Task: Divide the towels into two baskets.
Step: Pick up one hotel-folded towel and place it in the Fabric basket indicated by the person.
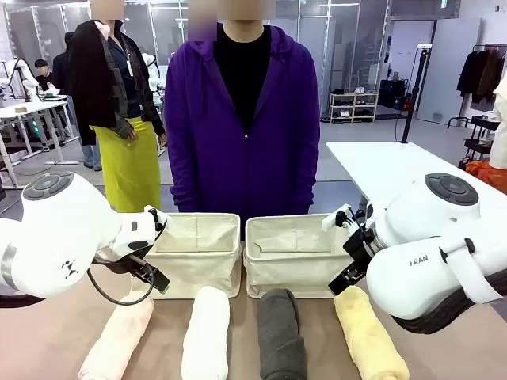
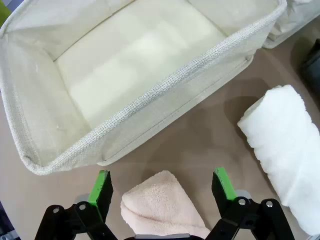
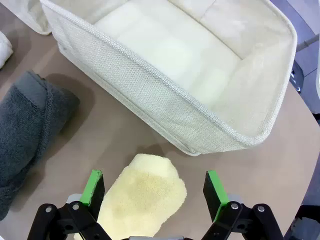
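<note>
Four rolled towels lie in a row on the table's near side: pale peach [image 1: 117, 340], white [image 1: 207, 332], dark grey [image 1: 280, 332] and yellow [image 1: 369, 336]. Behind them stand two cream canvas baskets, left [image 1: 194, 273] and right [image 1: 293, 277], both empty inside. My left gripper [image 2: 162, 187] hangs open above the far end of the peach towel [image 2: 160, 205], its pads to either side of it. My right gripper [image 3: 155, 190] is open the same way over the end of the yellow towel [image 3: 142, 200]. The white towel [image 2: 285, 150] and grey towel [image 3: 25, 130] lie off to the sides.
A person in a purple hoodie [image 1: 242, 127] stands just behind the baskets at the far edge. The table [image 1: 317, 348] is brown. Another white table [image 1: 380, 162] sits behind to the right. The two baskets nearly touch each other.
</note>
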Robot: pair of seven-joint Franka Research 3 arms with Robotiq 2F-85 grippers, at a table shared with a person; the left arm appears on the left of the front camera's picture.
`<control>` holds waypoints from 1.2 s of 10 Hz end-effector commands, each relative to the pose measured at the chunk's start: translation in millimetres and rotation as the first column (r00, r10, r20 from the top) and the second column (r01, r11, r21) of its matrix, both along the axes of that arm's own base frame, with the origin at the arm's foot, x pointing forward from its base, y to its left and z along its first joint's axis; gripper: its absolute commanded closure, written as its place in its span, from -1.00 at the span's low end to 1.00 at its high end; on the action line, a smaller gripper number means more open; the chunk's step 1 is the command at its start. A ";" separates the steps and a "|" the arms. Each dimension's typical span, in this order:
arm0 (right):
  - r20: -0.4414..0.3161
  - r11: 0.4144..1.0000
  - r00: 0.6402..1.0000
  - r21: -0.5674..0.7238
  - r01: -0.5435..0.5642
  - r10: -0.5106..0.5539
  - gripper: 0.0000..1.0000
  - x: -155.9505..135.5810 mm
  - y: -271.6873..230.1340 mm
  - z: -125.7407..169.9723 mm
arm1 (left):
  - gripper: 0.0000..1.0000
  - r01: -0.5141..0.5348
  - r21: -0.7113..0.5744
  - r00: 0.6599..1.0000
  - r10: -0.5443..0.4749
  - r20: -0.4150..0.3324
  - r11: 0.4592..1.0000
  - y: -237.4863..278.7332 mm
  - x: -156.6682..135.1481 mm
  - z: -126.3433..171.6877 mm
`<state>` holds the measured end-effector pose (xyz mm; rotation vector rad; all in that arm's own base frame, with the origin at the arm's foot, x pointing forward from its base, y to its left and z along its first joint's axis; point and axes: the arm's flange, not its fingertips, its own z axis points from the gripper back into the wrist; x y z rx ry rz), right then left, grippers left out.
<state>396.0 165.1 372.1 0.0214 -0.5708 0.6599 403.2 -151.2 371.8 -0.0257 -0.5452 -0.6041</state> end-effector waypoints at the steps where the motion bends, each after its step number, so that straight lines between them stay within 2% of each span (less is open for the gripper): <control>1: 0.000 1.000 1.000 0.000 0.000 0.000 -1.00 0.0 0.0 0.0 | -1.00 0.000 0.000 1.000 0.000 0.000 1.000 -0.2 -0.1 0.0; 10: 0.000 1.000 1.000 -0.001 0.000 0.000 -1.00 0.3 -0.6 0.0 | -1.00 0.001 0.000 1.000 -0.001 0.000 1.000 -0.4 -0.2 0.0; 12: -0.018 0.998 1.000 0.069 -0.007 0.008 -1.00 4.7 2.4 28.7 | -1.00 -0.030 -0.017 1.000 0.030 -0.007 0.999 -11.9 3.2 32.6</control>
